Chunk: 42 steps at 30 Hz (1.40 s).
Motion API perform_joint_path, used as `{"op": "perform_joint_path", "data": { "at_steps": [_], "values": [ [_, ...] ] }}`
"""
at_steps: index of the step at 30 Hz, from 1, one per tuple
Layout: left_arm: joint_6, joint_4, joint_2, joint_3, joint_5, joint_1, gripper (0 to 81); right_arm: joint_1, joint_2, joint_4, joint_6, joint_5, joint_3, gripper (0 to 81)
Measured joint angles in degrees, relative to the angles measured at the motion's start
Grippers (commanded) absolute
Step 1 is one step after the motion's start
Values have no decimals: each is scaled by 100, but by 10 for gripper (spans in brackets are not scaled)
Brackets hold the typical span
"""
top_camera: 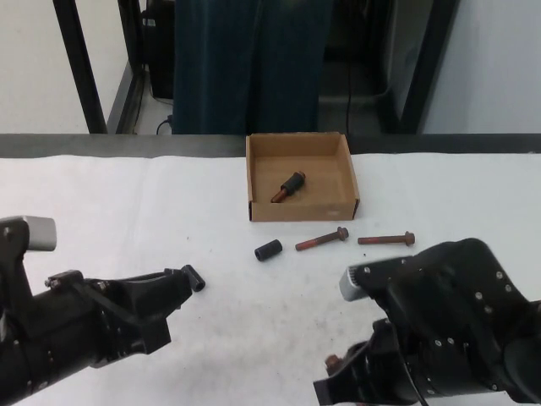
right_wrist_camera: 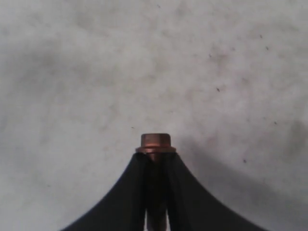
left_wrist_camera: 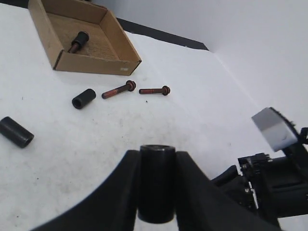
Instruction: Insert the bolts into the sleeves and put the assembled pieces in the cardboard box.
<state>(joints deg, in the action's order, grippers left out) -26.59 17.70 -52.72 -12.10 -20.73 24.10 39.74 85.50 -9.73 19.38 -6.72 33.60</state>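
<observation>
Held sleeve: a black sleeve [left_wrist_camera: 156, 192] is carried with its open bore turned forward, away from the wrist. This is judged to be so that a bolt can be fed into it.
Left gripper: the left gripper [left_wrist_camera: 156, 161] is drawn in to a narrow gap, and the held sleeve is clamped between both fingers.
Held bolt: a copper-coloured bolt [right_wrist_camera: 155, 141] is pinched by the shank, with its flanged head left proud of the fingertips. Whether the shank's other end stands free cannot be told.
Right gripper: the right gripper [right_wrist_camera: 155, 156] is almost closed and is tight on the held bolt.
Cardboard box: the cardboard box [top_camera: 304, 209] is set at the far middle of the bench [top_camera: 127, 203]. One assembled piece [top_camera: 289, 186] lies inside it.
Spare parts: a spare sleeve [top_camera: 268, 250], a first spare bolt [top_camera: 322, 239] and a second spare bolt [top_camera: 386, 239] lie just in front of the box, presumably kept there for later pairings. Another sleeve [left_wrist_camera: 17, 131] lies apart from them.
Step in hand: the bolt is judged to be about to be let go at the table, away from the sleeve. Nothing has been mated yet.
</observation>
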Motion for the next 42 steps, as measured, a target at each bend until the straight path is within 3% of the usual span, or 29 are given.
{"op": "perform_joint_path", "data": {
  "at_steps": [7,15,29,42],
  "values": [
    [-14,52,0,4,-13,-7,8,-124,375,-391,0,-74,236,23],
    [-14,289,0,4,-13,-7,8,-124,404,-668,-126,-139,465,341],
    [-14,298,0,4,-13,-7,8,-124,409,-1755,-876,-96,930,340],
    [-14,325,0,4,-13,-7,8,-221,1132,-2583,-1346,-323,1688,340]
  ]
}}
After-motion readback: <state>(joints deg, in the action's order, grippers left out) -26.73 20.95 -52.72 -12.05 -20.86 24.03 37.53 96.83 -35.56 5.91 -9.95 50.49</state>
